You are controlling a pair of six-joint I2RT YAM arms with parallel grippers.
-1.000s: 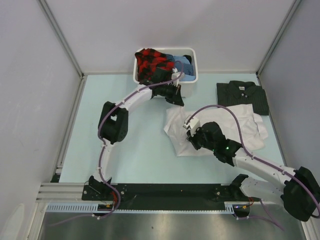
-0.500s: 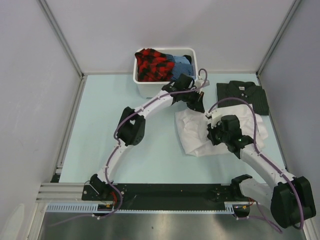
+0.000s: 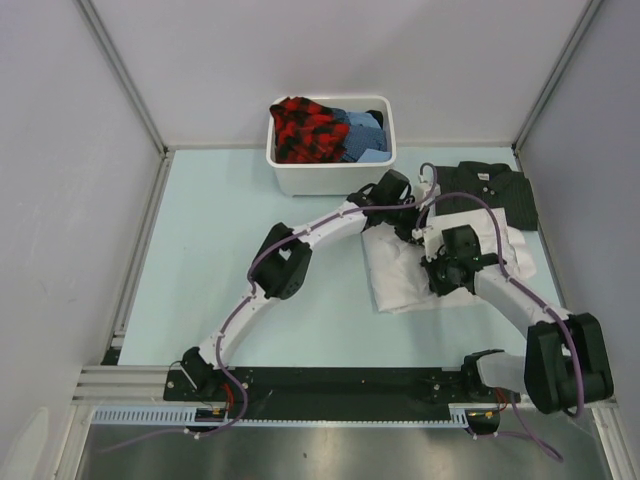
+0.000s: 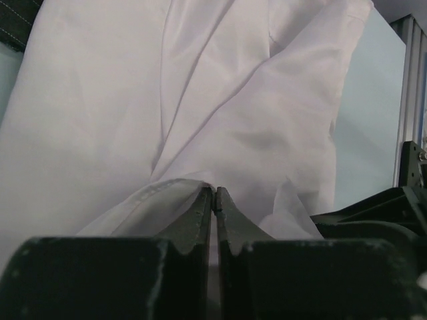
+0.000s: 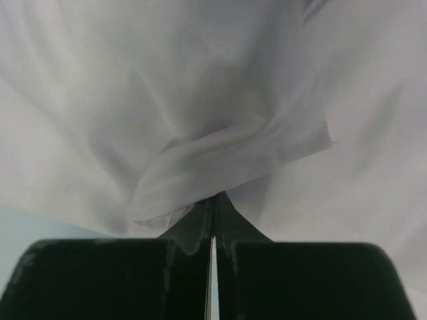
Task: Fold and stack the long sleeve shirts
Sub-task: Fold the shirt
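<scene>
The white shirt lies crumpled on the table right of centre; it fills the left wrist view and the right wrist view. The dark striped shirt lies folded at the far right, partly under the white one. My left gripper is shut on a fold of the white shirt's far edge. My right gripper is shut on another fold of the white shirt, over its middle. Both grippers are close together.
A white tub with red-black plaid and blue clothes stands at the back centre. Grey walls and metal rails bound the table on the left, right and far sides. Bare pale-blue table lies to the left.
Both grippers moved right with the white shirt in them, dragging its left part over toward the dark shirt. The left arm stretched out from the tub to the shirt's far edge.
</scene>
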